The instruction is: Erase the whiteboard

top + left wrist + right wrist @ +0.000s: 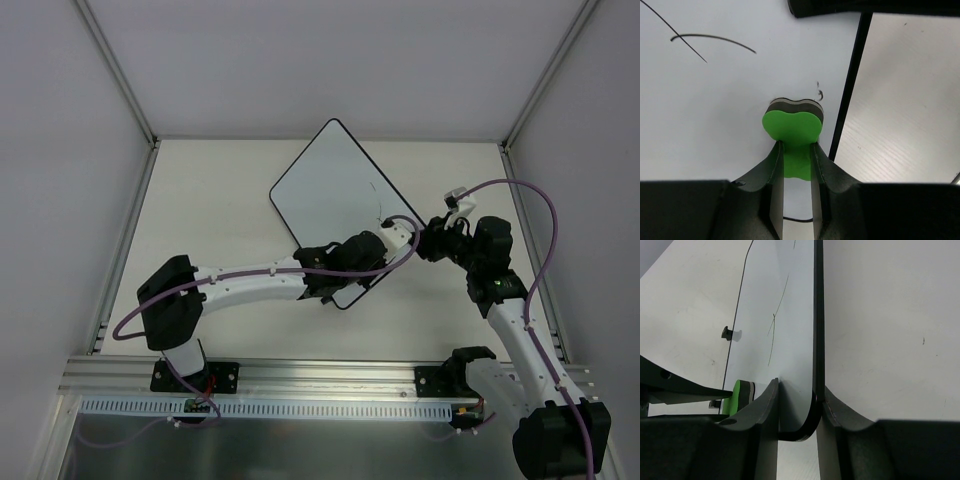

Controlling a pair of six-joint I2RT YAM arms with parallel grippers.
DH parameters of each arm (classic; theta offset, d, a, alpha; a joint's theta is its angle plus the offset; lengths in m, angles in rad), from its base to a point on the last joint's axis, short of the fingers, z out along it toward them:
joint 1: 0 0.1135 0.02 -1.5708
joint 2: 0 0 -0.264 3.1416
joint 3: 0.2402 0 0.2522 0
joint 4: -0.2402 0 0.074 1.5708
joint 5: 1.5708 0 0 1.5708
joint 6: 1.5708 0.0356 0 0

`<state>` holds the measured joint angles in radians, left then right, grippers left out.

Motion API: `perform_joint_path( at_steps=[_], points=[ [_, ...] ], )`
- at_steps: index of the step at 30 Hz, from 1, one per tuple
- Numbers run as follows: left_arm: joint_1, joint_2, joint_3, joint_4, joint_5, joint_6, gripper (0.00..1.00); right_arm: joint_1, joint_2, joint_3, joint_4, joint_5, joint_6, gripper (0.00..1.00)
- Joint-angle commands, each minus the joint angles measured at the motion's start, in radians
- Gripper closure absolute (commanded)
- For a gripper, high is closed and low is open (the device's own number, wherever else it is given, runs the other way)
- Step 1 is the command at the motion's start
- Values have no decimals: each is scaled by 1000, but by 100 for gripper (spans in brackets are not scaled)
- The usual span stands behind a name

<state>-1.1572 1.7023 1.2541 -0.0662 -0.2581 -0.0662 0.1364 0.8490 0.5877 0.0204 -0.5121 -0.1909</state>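
The whiteboard point(330, 190) lies tilted on the table, with thin black pen lines point(715, 40) left near its right side. My left gripper point(392, 240) is shut on the green eraser point(792, 125) and presses its dark felt face onto the board close to the black frame point(850, 85). A small smudge point(820, 93) sits just beyond the eraser. My right gripper point(427, 240) is shut on the board's rounded right corner point(807, 425), one finger on the white face point(780, 315) and one behind the frame. The eraser also shows in the right wrist view point(735, 396).
The board sits on a pale table point(210, 200) enclosed by white walls with metal rails point(120, 60). Two small black feet stick out at the board's far edge. The two grippers are close together at the board's right corner.
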Motion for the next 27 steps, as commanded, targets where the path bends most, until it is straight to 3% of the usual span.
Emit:
perform_joint_path(
  at_steps=[1, 18, 27],
  points=[
    [-21, 37, -65, -99, 36, 26, 100, 49, 19, -12, -106, -46, -208, 100],
    [-1, 112, 238, -116, 25, 124, 100, 51, 18, -12, -111, -40, -206, 100],
    [-1, 149, 284, -124, 60, 121, 100, 51, 22, -9, -111, -36, -208, 100]
  ],
)
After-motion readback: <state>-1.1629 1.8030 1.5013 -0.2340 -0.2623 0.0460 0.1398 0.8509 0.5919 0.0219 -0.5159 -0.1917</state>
